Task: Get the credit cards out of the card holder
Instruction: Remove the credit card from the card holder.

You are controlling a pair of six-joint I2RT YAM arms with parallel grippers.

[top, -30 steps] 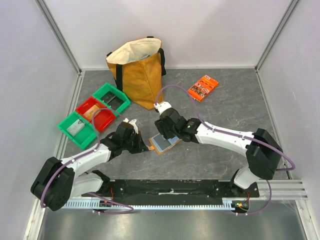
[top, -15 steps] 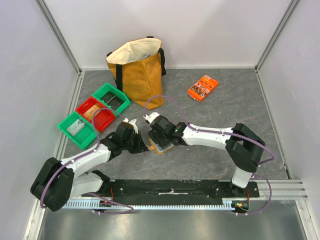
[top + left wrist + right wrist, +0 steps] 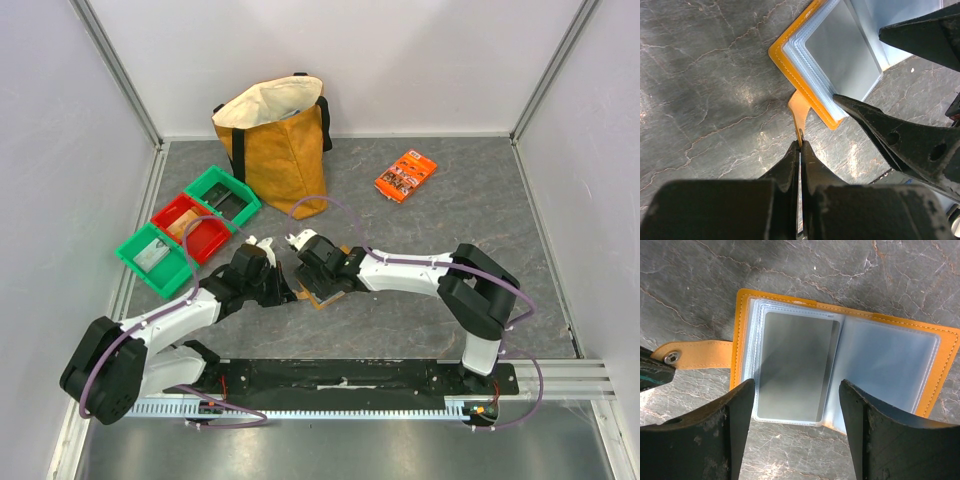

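Card holder (image 3: 880,355) lies open on the grey surface (image 3: 690,280), directly under my right claw (image 3: 795,385). That claw's fingers stand apart on either side of a grey card (image 3: 792,365) in a clear sleeve (image 3: 890,365). My left claw (image 3: 800,146) is pinched together on the holder's strap (image 3: 799,112). The card's face looks blank, though sleeve glare may hide print. Print on the orange packet (image 3: 405,176) is too small to read.

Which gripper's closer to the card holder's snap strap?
Left. The left gripper is shut on the tip of the strap. The right gripper hangs open over the sleeves of the card holder, off the strap.
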